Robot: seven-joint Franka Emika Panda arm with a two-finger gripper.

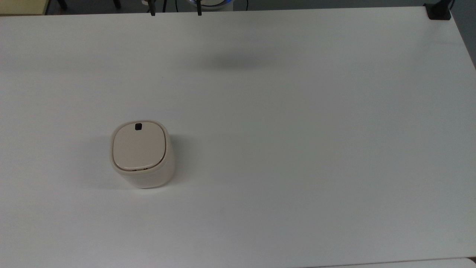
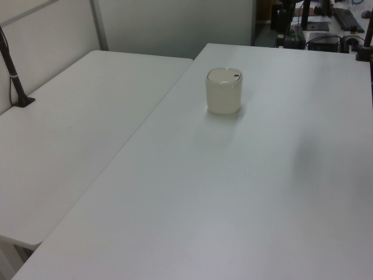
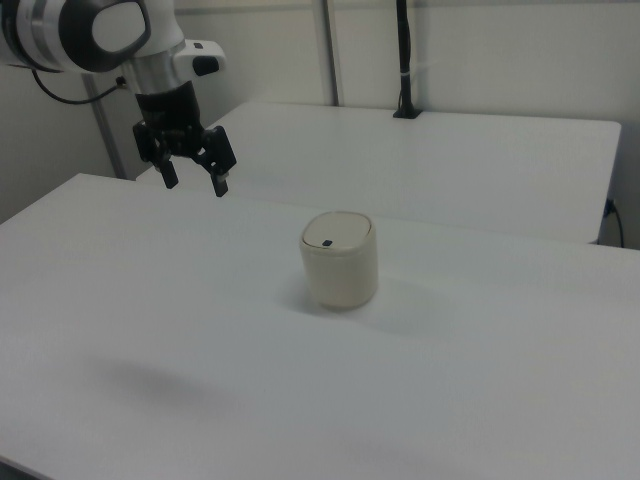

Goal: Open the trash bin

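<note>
The trash bin [image 1: 142,153] is a small cream tub with a rounded-square shape, standing on the white table [image 1: 297,149] in the top view's left half. Its flat lid is down, with a small black button [image 1: 138,127] near the lid's far edge. The same trash bin [image 2: 224,91] stands upright in the left view, and the trash bin [image 3: 340,259] sits mid-table in the right view. My gripper [image 3: 196,183] hangs open high above the table at the right view's upper left, well apart from the bin, with nothing between its fingers.
A second white table [image 2: 76,134] adjoins on the left view's left, with a black pole clamped to its edge [image 2: 14,73]. A black clamp [image 1: 438,11] sits at the top view's far right corner. The arm's shadow [image 1: 238,61] lies on the table.
</note>
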